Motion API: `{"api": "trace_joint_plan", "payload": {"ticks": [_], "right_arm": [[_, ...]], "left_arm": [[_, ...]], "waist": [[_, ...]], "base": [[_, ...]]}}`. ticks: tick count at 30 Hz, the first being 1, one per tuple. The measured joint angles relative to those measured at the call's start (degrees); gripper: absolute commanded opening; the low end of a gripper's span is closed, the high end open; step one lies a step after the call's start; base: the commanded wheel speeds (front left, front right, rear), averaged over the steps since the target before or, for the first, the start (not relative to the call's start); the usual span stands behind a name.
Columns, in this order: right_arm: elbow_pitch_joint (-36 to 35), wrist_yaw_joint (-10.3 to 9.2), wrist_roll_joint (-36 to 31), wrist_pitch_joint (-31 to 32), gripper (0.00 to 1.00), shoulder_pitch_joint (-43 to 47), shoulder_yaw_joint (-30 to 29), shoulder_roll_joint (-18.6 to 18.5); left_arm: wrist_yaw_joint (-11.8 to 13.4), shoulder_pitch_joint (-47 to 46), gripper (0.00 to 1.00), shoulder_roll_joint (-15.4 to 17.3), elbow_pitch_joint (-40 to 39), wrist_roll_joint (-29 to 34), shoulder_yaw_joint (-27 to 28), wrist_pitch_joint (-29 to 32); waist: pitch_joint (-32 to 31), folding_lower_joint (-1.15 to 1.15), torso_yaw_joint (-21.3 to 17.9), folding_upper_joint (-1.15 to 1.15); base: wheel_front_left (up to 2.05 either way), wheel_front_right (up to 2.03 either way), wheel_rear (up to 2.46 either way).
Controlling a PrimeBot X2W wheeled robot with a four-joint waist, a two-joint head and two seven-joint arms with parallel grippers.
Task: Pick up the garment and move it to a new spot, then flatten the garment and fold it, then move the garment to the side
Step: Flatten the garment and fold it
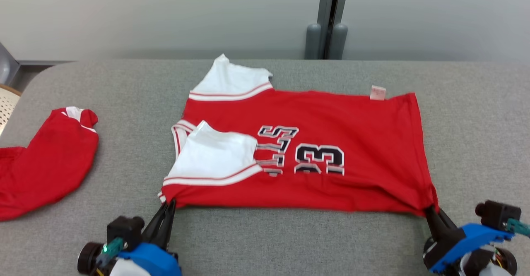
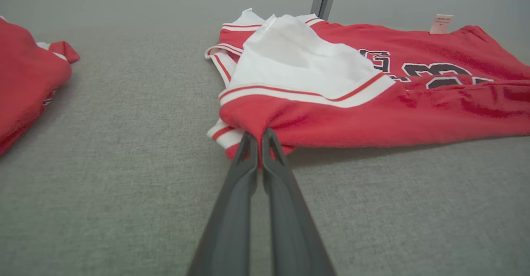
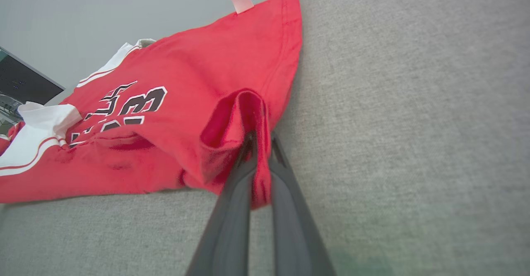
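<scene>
Our left tool (image 1: 167, 203) is clamped shut on the near-left corner of the garment (image 1: 331, 114), just below a white sleeve. Our right tool (image 1: 430, 210) is likewise pinched on the near-right hem corner, where the cloth bunches into a small raised fold between the fingers.

The garment lies across the middle of the bench (image 1: 290, 243), collar end toward the left edge and hem toward the right. We judge the move and flattening done and folding under way. Only the near white sleeve is turned in over the red body. Left are the fold along the length, which this two-corner grip suits, and the move aside.

It is a red jersey with dark, white-edged lettering (image 1: 319, 158) and a pale label (image 1: 377, 92) at the far hem. It lies mostly smooth, with slight wrinkles by each grip. A second red garment (image 1: 45, 156) sits near the left edge.
</scene>
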Motion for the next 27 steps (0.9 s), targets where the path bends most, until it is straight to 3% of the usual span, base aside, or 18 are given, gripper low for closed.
{"api": "trace_joint_plan", "payload": {"ticks": [11,19,20,21,22,27], "right_arm": [[-12.61,0.0,2.31,5.47,0.0,14.11,-4.71,-1.49],[-19.97,0.0,0.22,10.71,0.0,21.75,-10.93,2.0],[-20.28,0.0,-0.62,11.24,0.43,21.85,-11.8,3.45],[-20.27,0.0,-1.26,11.5,1.0,21.84,-12.11,3.97],[-20.16,0.0,-1.97,11.48,1.0,21.77,-12.4,4.34],[-19.13,0.0,-6.1,8.72,1.0,19.12,-12.67,5.04]], "left_arm": [[2.4,14.93,0.0,0.75,-12.62,0.85,3.98,0.0],[4.2,20.68,0.0,0.83,-18.01,0.47,3.59,0.87],[4.55,20.72,0.35,0.81,-18.24,0.47,3.56,0.93],[4.64,20.68,0.85,0.74,-18.31,0.47,3.56,0.92],[4.79,20.67,1.0,0.68,-18.28,0.48,3.53,0.92],[4.79,18.73,1.0,0.4,-17.8,0.98,3.46,0.7]], "waist": [[-2.97,-0.01,0.4,0.0],[-3.03,-0.01,1.26,0.0],[-3.15,-0.01,1.28,0.0],[-3.17,-0.01,1.28,0.0],[-3.17,-0.01,1.22,0.0],[-3.19,-0.01,1.05,0.0]], "base": [[0.0,0.0,0.0],[0.0,0.0,0.0],[0.0,0.0,0.0],[0.0,0.0,0.0],[0.0,0.0,0.0],[0.0,0.0,0.0]]}}
